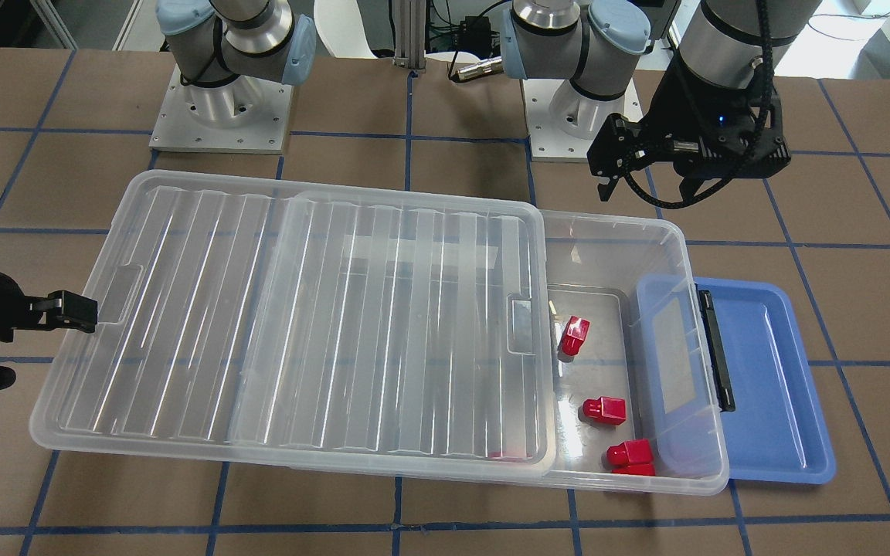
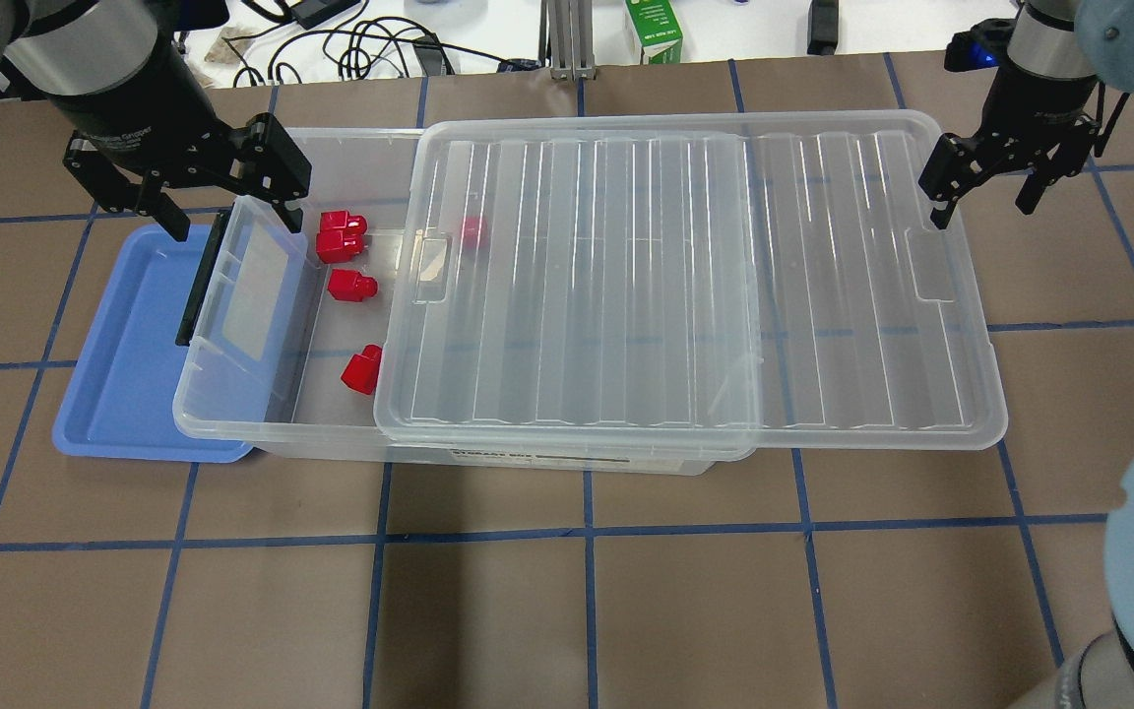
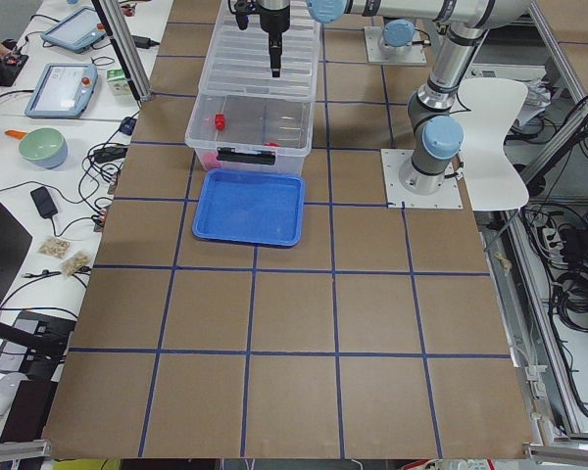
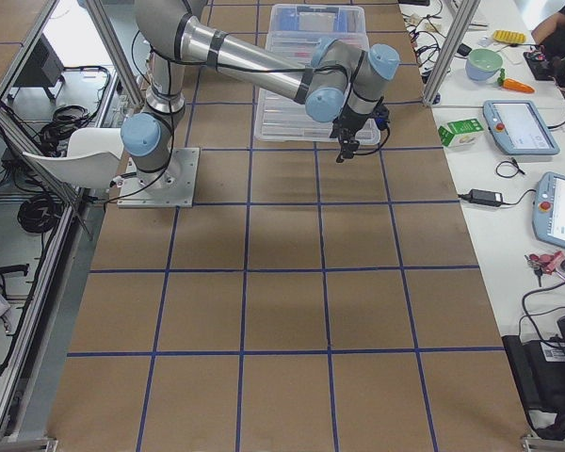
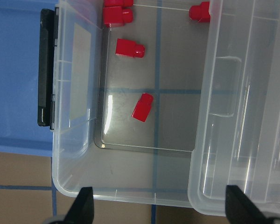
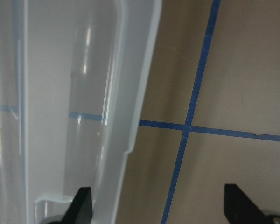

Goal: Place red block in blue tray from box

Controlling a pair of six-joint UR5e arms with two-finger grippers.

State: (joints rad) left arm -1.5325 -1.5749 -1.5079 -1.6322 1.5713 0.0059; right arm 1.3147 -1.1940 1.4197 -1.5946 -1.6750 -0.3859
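Observation:
The box (image 2: 232, 433) is a clear bin; its ribbed lid (image 2: 685, 286) is slid toward my right, so the left end stands open. Several red blocks lie in that open end: one (image 2: 362, 369) apart, one (image 2: 352, 286) in the middle, two (image 2: 341, 232) together at the far wall. Another shows under the lid. They also show in the left wrist view (image 5: 143, 107). The blue tray (image 2: 124, 394) lies empty beside the box's latch end (image 2: 201, 286). My left gripper (image 2: 230, 219) hovers open above the open end's far corner. My right gripper (image 2: 982, 205) is open by the lid's far right corner.
The two arm bases (image 1: 221, 108) stand behind the box. A green carton (image 2: 654, 30) and cables lie past the table's far edge. Brown table surface with blue tape lines (image 2: 587, 532) stretches in front of the box.

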